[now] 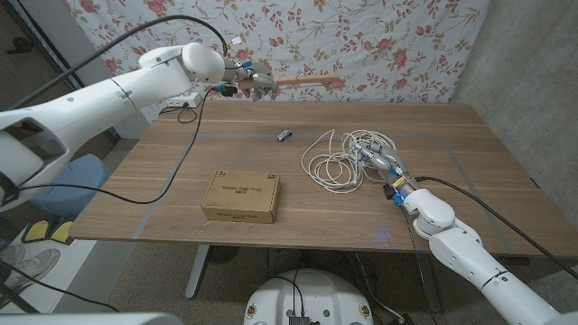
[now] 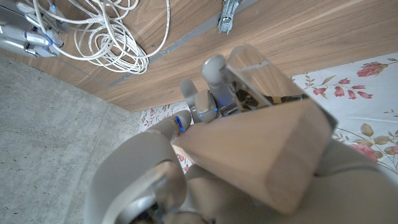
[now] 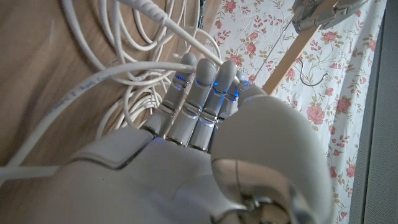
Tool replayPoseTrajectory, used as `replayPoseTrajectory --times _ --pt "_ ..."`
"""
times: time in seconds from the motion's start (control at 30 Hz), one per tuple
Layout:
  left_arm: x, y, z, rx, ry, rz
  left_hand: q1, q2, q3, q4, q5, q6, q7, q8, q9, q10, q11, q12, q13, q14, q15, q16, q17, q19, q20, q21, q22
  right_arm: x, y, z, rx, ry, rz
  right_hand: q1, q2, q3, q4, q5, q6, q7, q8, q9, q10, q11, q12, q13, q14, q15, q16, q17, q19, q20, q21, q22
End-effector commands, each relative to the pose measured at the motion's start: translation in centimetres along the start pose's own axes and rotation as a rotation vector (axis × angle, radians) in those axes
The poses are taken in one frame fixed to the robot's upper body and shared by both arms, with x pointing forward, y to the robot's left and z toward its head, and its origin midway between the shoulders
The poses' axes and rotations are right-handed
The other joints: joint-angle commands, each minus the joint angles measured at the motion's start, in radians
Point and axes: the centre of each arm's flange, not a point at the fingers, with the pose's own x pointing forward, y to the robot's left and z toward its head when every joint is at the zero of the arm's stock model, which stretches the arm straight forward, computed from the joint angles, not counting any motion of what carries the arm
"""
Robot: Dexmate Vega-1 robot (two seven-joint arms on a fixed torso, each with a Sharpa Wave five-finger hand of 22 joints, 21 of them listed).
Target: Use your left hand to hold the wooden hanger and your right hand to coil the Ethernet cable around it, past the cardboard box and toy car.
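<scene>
My left hand (image 1: 246, 82) is raised above the table's far left edge and grips one end of the wooden hanger (image 1: 305, 81), which sticks out level to the right. In the left wrist view the hanger's wood (image 2: 261, 146) lies across my fingers (image 2: 208, 93). The white Ethernet cable (image 1: 336, 159) lies in a loose pile right of centre. My right hand (image 1: 381, 164) is raised above the table at the pile's right edge. Its fingers (image 3: 199, 93) are closed on strands of the cable. The toy car (image 1: 284, 135) lies behind the cardboard box (image 1: 240, 197).
A flowered curtain (image 1: 361, 36) hangs behind the table. A black cable (image 1: 185, 158) trails from my left arm across the table's left part. A white power strip (image 1: 181, 101) sits at the far left corner. Bare wood (image 1: 470, 162) lies right of the cable pile.
</scene>
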Motion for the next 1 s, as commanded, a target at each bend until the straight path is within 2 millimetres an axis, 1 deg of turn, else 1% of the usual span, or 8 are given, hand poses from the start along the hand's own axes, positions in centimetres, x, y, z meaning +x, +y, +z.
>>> replayPoseTrajectory --times 0.03,0.27,0.37,0.53,0.63,0.73,0.83,1.0 --pt "0.1 -0.1 0.2 0.001 -0.002 -0.002 -0.008 -0.002 0.01 0.001 -0.002 0.001 0.006 0.007 0.003 -0.004 0.001 0.005 0.002 0.006 0.001 -0.005 0.0 -0.006 -0.001 0.005 0.0 0.7 -1.8 1.8 0.104 -0.117 0.006 0.048 0.04 0.005 0.009 0.004 -0.002 -0.005 0.035 0.002 -0.004 0.001 0.0 0.008 -0.011 -0.078 0.013 0.002 -0.011 -0.078 0.008 -0.004" --pt "0.6 -0.3 0.5 0.001 -0.011 -0.012 -0.01 -0.003 0.012 0.001 -0.003 0.002 0.005 0.008 0.0 -0.004 0.001 0.005 0.002 0.006 0.001 -0.003 0.002 -0.004 -0.002 0.006 -0.001 1.1 -2.7 3.2 0.115 -0.17 0.004 0.048 0.04 0.007 0.016 0.003 -0.001 -0.011 0.034 0.0 0.001 -0.005 -0.005 0.006 -0.018 -0.078 0.031 0.002 -0.034 -0.075 0.014 -0.012" --pt "0.7 -0.2 0.6 0.003 -0.015 -0.011 -0.011 -0.003 0.013 0.001 -0.003 0.0 0.007 0.009 0.0 -0.003 0.001 0.005 0.002 0.005 0.0 -0.003 0.003 -0.007 -0.001 0.006 0.0 1.3 -3.1 3.9 0.104 -0.185 0.004 0.049 0.043 0.01 0.02 0.003 0.002 -0.017 0.036 0.0 0.006 -0.017 -0.008 0.004 -0.02 -0.079 0.042 0.002 -0.055 -0.061 0.017 -0.013" --pt "0.8 -0.1 0.9 0.004 -0.018 -0.006 -0.013 -0.003 0.014 0.001 -0.004 0.001 0.007 0.009 -0.003 -0.004 0.002 0.005 0.002 0.004 0.001 -0.004 0.003 -0.005 -0.002 0.007 -0.001 1.6 -3.8 4.7 0.156 -0.227 0.043 0.049 0.046 0.014 0.024 0.001 0.014 -0.022 0.038 -0.007 0.025 -0.034 -0.014 -0.013 -0.012 -0.08 0.059 0.002 -0.053 -0.052 0.034 -0.013" --pt "0.9 -0.2 1.0 0.005 -0.019 -0.008 -0.014 -0.003 0.015 0.0 -0.005 0.0 0.006 0.01 -0.003 -0.004 0.0 0.005 0.002 0.006 0.0 -0.004 0.002 -0.004 -0.001 0.005 -0.005 2.0 -4.1 5.1 0.189 -0.241 0.072 0.052 0.048 0.017 0.024 -0.001 0.019 -0.021 0.038 -0.01 0.033 -0.032 -0.019 -0.023 -0.006 -0.08 0.068 0.002 -0.06 -0.04 0.04 -0.012" --pt "1.0 -0.3 1.1 0.003 -0.019 -0.01 -0.015 -0.003 0.016 0.0 -0.005 -0.002 0.005 0.011 -0.002 -0.004 0.0 0.005 0.002 0.005 -0.002 -0.003 0.005 -0.006 -0.001 0.006 -0.004 2.3 -4.4 5.7 0.154 -0.218 0.09 0.05 0.049 0.025 0.032 -0.009 0.028 -0.021 0.041 -0.018 0.049 -0.037 -0.018 -0.026 0.004 -0.078 0.094 0.0 -0.197 -0.022 0.031 -0.008" --pt "1.1 -0.3 1.1 0.003 -0.017 -0.012 -0.016 -0.003 0.017 0.0 -0.005 -0.001 0.005 0.012 -0.004 -0.004 0.001 0.005 0.002 0.007 0.001 -0.006 -0.003 -0.005 0.0 0.005 -0.006 2.3 -5.0 6.8 0.084 -0.159 0.1 0.024 0.045 0.023 0.056 -0.02 0.03 -0.046 0.047 -0.02 0.039 -0.043 -0.003 0.012 -0.072 -0.073 0.083 -0.004 -0.314 -0.025 0.028 -0.007" --pt "1.5 -0.3 1.2 0.003 -0.013 -0.019 -0.017 -0.003 0.018 0.0 -0.006 0.0 0.006 0.013 -0.006 -0.005 0.0 0.005 0.002 0.003 0.001 -0.005 0.003 -0.007 0.0 0.006 -0.007 2.4 -6.1 9.4 -0.015 -0.079 0.143 0.021 0.052 0.032 0.062 -0.023 0.012 -0.052 0.05 -0.01 0.035 -0.052 -0.006 0.012 -0.098 -0.078 0.082 -0.004 -0.346 -0.009 0.04 -0.008"
